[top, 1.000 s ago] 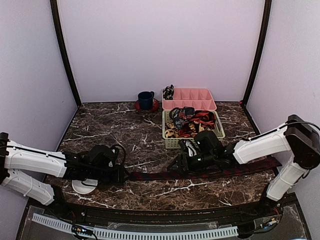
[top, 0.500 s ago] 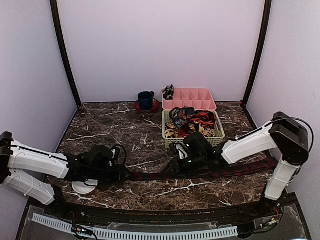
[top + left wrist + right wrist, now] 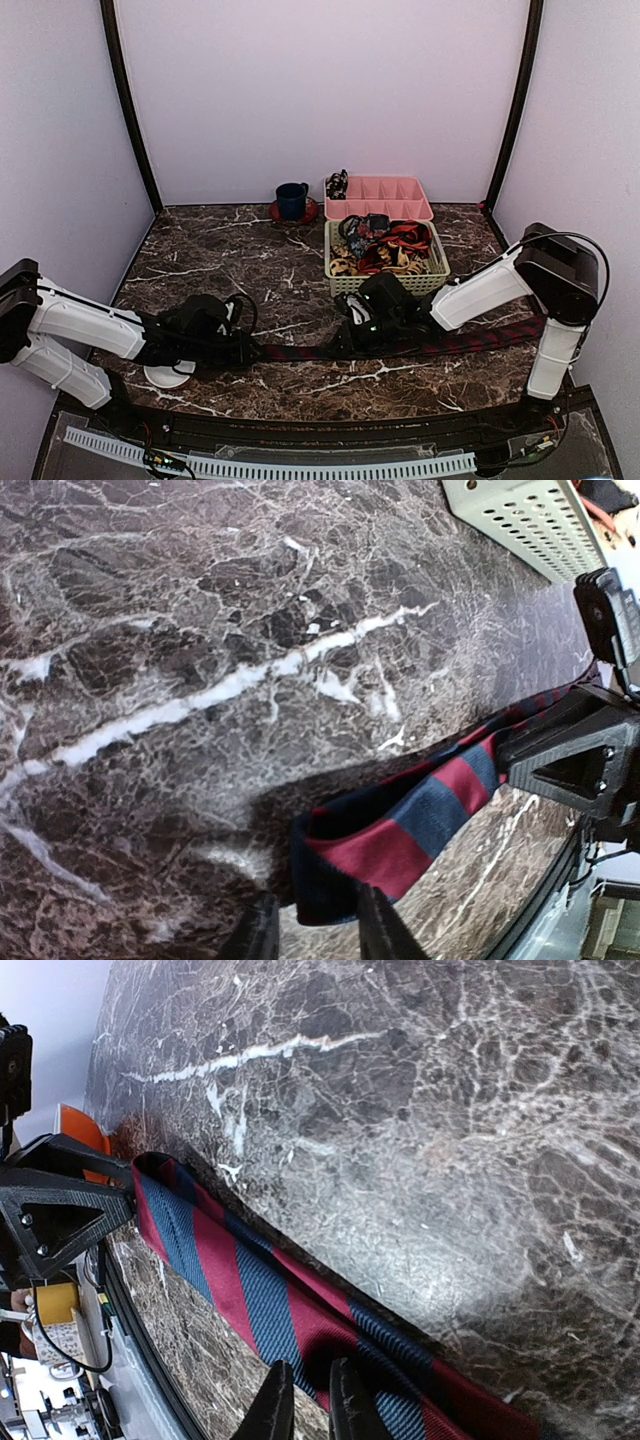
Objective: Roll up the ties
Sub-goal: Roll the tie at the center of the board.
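Note:
A long dark tie (image 3: 440,343) with red and blue diagonal stripes lies stretched along the front of the marble table (image 3: 230,260). My left gripper (image 3: 252,350) is low at its left end. In the left wrist view the tie's folded end (image 3: 420,825) sits between the fingers of the left gripper (image 3: 315,920), which is still partly open around it. My right gripper (image 3: 345,338) is down on the tie further right. In the right wrist view the right gripper (image 3: 308,1380) pinches the near edge of the tie (image 3: 230,1270), its fingers almost together.
A pale green basket (image 3: 345,283) holding several loose ties stands behind the right gripper. Behind it is a pink divided tray (image 3: 400,190) with a small coil (image 3: 337,184). A blue mug (image 3: 291,199) stands on a red saucer. A white disc (image 3: 165,376) lies under the left arm.
The right gripper has slid left along the tie toward the left gripper, and its fingers have come together. The left gripper's fingers still stand apart around the tie's end.

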Available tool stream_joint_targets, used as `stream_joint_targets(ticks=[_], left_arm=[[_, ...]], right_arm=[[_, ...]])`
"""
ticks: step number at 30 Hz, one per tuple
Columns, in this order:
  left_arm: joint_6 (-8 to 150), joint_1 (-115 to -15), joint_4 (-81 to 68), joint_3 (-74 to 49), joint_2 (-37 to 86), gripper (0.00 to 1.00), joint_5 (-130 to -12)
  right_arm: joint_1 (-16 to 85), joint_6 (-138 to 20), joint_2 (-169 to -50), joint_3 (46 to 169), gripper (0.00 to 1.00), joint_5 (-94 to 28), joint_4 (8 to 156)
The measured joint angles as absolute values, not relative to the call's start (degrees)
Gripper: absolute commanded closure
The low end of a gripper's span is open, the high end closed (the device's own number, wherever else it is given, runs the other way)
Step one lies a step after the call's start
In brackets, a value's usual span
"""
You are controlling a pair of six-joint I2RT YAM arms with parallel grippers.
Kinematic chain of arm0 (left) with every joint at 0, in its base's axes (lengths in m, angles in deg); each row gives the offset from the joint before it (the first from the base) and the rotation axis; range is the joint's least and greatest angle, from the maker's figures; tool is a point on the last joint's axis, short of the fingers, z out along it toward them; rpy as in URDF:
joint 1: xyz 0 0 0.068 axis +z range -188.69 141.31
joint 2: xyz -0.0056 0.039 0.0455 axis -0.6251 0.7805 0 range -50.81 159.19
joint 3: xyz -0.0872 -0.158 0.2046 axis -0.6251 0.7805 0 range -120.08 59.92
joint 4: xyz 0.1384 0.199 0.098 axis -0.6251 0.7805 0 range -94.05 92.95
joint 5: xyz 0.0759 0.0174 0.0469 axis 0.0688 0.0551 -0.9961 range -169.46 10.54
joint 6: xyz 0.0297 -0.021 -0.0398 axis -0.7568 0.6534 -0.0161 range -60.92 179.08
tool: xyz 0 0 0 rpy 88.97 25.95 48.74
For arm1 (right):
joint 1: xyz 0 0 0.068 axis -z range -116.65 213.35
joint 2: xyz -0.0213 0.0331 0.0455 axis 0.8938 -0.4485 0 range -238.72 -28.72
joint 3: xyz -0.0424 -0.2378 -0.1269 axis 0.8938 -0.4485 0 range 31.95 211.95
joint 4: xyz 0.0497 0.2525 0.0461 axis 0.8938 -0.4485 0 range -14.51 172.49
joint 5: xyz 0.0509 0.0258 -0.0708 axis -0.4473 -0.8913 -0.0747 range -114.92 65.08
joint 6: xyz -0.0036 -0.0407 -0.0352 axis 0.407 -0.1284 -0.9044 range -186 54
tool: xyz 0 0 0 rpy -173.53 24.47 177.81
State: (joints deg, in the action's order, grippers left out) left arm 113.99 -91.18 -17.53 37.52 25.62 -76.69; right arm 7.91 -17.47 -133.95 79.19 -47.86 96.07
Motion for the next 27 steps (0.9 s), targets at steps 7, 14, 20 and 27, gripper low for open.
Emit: stream_joint_targets(ticks=[7,14,20,27], left_arm=[[113.0,-91.2,-17.6,37.5,21.5,0.91,-76.7],[113.3,-90.9,-14.2,37.4,19.6,0.60,-77.5],[113.7,-89.8,-14.5,38.4,21.2,0.56,-77.0],[113.8,-89.6,-21.8,39.3,26.5,0.67,-74.3]], right_arm=[[7.9,-17.3,-135.4,79.5,0.88,-48.5,98.4],[7.9,-17.2,-136.1,79.8,0.88,-48.7,99.3],[7.9,-17.2,-136.1,79.8,0.89,-48.7,99.2],[7.8,-17.2,-136.1,79.8,0.91,-48.5,99.2]])
